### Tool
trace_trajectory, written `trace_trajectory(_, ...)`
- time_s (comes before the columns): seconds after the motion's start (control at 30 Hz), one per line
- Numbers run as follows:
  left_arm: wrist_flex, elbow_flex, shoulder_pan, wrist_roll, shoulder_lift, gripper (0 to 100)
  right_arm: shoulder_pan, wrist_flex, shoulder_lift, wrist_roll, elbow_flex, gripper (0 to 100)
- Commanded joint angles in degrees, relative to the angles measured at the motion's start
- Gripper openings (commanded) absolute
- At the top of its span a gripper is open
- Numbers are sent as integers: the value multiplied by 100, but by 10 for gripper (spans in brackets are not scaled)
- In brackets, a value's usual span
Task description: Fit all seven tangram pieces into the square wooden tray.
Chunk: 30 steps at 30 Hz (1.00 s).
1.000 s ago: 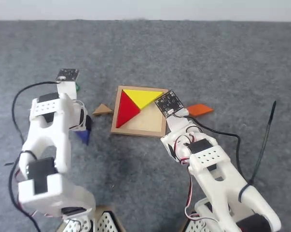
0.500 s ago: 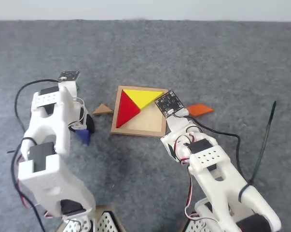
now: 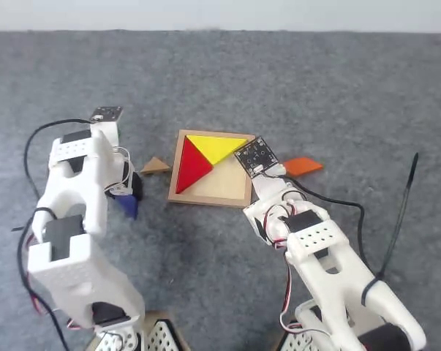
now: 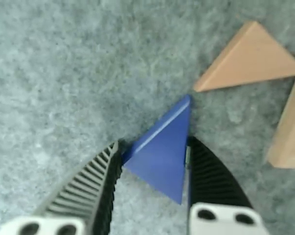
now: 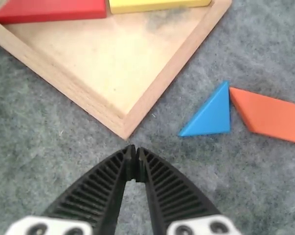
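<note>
Step in hand, as judged: pickup of the dark blue triangle [image 4: 162, 152] by the left gripper [image 4: 153, 146], for transfer to the wooden tray [image 3: 209, 199]; task is at an early stage, since only the red triangle [image 3: 191, 167] and yellow triangle [image 3: 214, 146] lie in the tray, red along its left side and yellow along its far side, with the right and near part bare wood; left gripper's jaws are partly spread and close on the dark blue triangle from both sides, one ribbed finger at a corner, the other flat along an edge, so it reads as a pinch; cannot tell whether the piece is off the grey felt [image 3: 337, 88] or resting on it; the piece sits on the left side of the tray, apart from it, with the plain wood triangle [image 4: 247, 58] lying between it and the tray's left rim; next move probably calls for a lift clear of the felt, a carry over the wood triangle and the rim, and a turn of the wrist so the piece's long edge meets the red one; risk is a slip, as the grip at the corner looks slight; right gripper [image 5: 136, 154] has its jaws pressed together on nothing, over the felt just outside the tray's near right corner; light blue triangle [image 5: 211, 115] and orange parallelogram [image 5: 267, 115] lie touching, just beside the tray's right rim.
</note>
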Motion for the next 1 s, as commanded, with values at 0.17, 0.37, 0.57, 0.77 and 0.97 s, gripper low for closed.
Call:
trace_trajectory(0.17,-598,945,-26,88,-1442,162,-13,-84,-66,70,-53,9)
trace_trajectory(0.37,-378,1033,-18,97,-2066,162,-13,-84,-66,70,-53,9)
trace_trajectory(0.57,-369,1077,-44,105,-2013,163,-22,-75,-66,70,-53,9)
trace_trajectory(0.77,-387,1051,-26,334,-1670,217,-22,-75,-66,70,-53,9)
trace_trajectory(0.97,-26,75,-88,369,-88,218,-22,-75,-66,70,-53,9)
